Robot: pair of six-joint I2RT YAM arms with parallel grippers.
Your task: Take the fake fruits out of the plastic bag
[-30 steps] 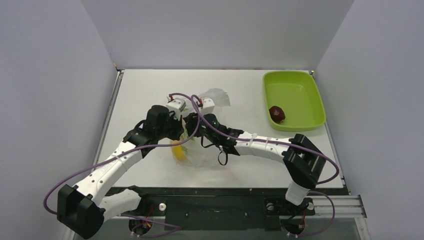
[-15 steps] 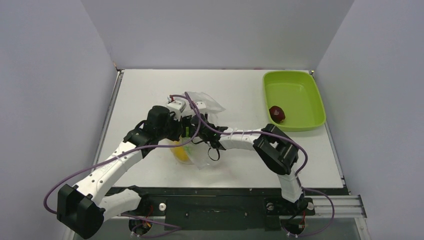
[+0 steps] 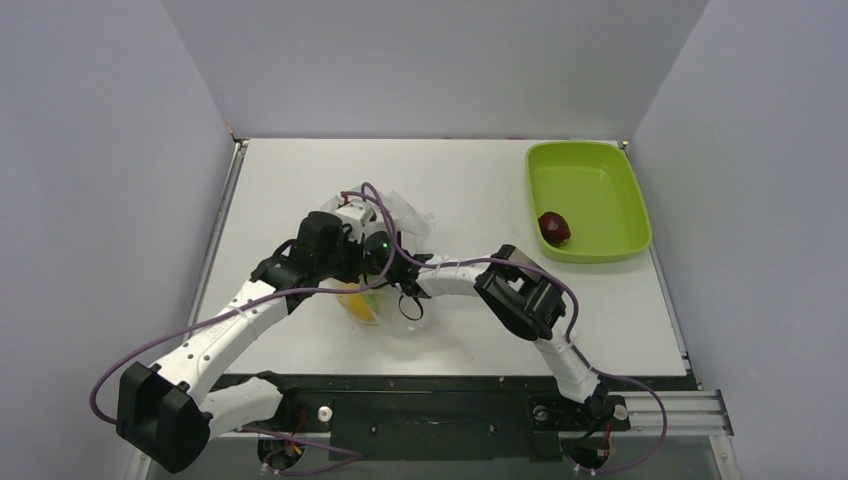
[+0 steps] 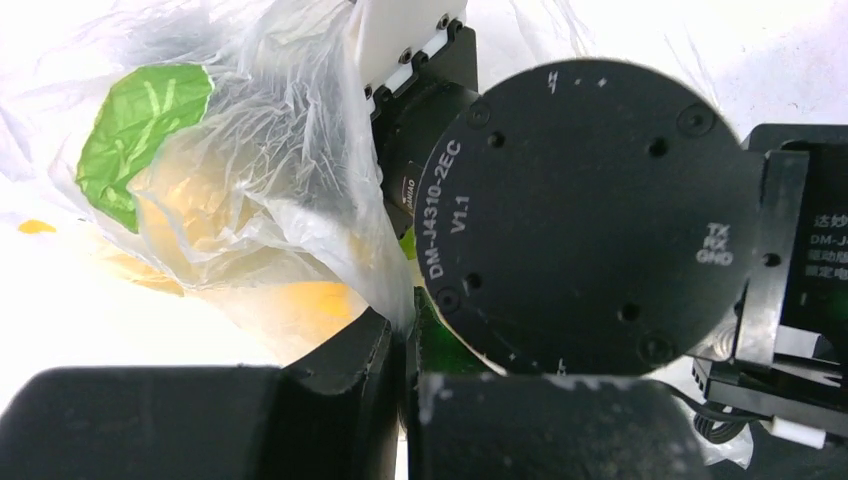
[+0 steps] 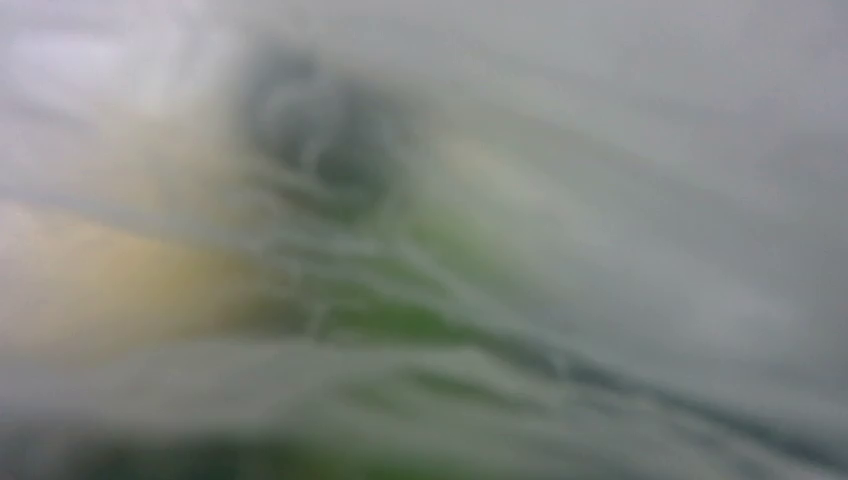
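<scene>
The plastic bag (image 3: 404, 214) lies crumpled at the table's middle, and both arms meet at it. My left gripper (image 4: 410, 320) is shut on a fold of the bag's film (image 4: 290, 130). Through the film I see a green fruit (image 4: 140, 120) and a yellow-orange one (image 4: 300, 300). From above, a yellow fruit (image 3: 360, 305) shows inside the bag, below the left gripper (image 3: 364, 264). My right arm's wrist (image 4: 590, 210) reaches into the bag, and its fingers are hidden. The right wrist view holds only blurred film (image 5: 600, 150) with yellow and green patches. One dark reddish fruit (image 3: 554, 227) lies in the tray.
A lime-green tray (image 3: 600, 185) stands at the back right of the table. The right arm's elbow (image 3: 520, 295) is folded over the table's right half. Purple cables loop around both arms.
The right arm has pushed left, deeper into the bag, with its elbow folding in toward the middle. The bag's top has bunched up. The left gripper has held its place.
</scene>
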